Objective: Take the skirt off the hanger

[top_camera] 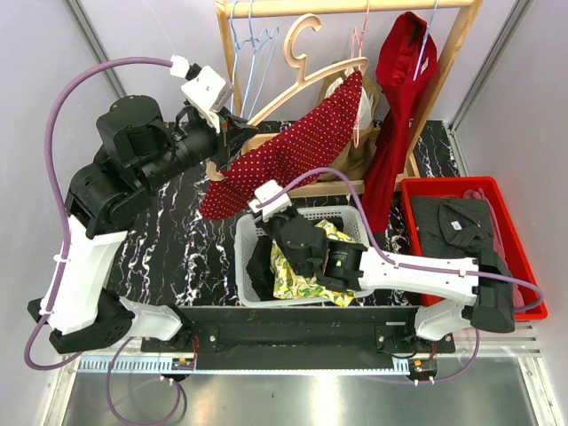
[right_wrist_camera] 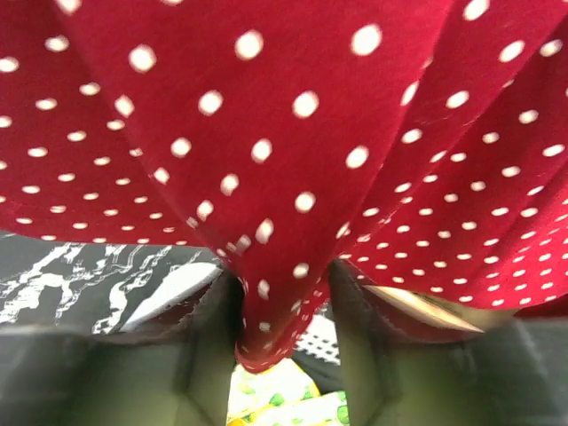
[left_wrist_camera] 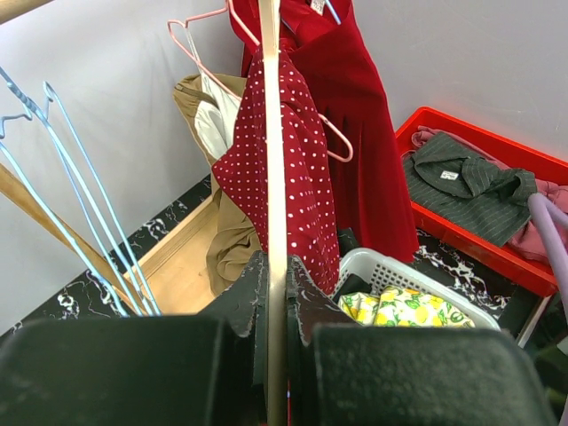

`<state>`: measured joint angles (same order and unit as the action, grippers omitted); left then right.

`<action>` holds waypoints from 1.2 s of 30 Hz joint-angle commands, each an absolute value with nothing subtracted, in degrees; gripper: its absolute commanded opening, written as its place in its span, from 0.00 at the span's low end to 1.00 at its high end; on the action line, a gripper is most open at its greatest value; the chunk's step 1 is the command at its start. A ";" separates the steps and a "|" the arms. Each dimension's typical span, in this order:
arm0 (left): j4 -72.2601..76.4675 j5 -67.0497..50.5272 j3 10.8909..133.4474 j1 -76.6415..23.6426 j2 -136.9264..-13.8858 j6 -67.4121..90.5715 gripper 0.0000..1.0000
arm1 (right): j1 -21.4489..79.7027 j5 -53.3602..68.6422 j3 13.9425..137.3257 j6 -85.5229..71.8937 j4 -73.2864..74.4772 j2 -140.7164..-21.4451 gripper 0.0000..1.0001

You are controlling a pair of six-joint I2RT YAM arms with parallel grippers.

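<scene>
In the top view, the left arm reaches from the left edge of the frame up toward the upper middle. Its left gripper [top_camera: 232, 142] is clamped tight on the low end of the wooden hanger [top_camera: 311, 80]; the left wrist view shows the thin bar [left_wrist_camera: 277, 177] pinched between the two dark fingers [left_wrist_camera: 253, 297]. Pale blue wire hangers [top_camera: 257, 53] hang from the rail just right of that hand.

The red polka-dot skirt [top_camera: 297, 146] is draped over the tilted hanger, running from the upper middle of the frame down to the left, above the black marbled counter [top_camera: 169, 240].

Below the skirt's lower edge, at the centre, the right gripper [right_wrist_camera: 284, 302] points nearly level. In its wrist view a fold of the skirt's hem hangs between the fingers [right_wrist_camera: 213, 337], which stand part-way apart on either side of it. I cannot tell whether they pinch the cloth.

A white basket [top_camera: 241, 266] holding a yellow floral cloth [top_camera: 293, 271] sits under that arm. Further right a red dress [top_camera: 404, 80] hangs from the rail, and at the right edge a red bin [top_camera: 444, 183] holds a dark green shirt [top_camera: 453, 222].
</scene>
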<state>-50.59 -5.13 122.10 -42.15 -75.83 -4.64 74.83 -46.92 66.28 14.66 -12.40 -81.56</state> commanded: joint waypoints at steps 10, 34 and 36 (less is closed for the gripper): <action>-43.07 -0.18 117.87 -42.01 -74.36 -5.62 0.00 | 73.74 -32.72 83.91 5.37 7.96 -64.44 0.00; -38.50 14.32 108.37 -40.96 -72.24 -6.68 0.00 | 73.83 -21.88 114.28 5.54 27.86 -65.04 0.00; -37.97 15.90 108.89 -40.87 -72.77 -6.42 0.00 | 73.83 -23.54 111.64 5.01 27.08 -64.25 0.00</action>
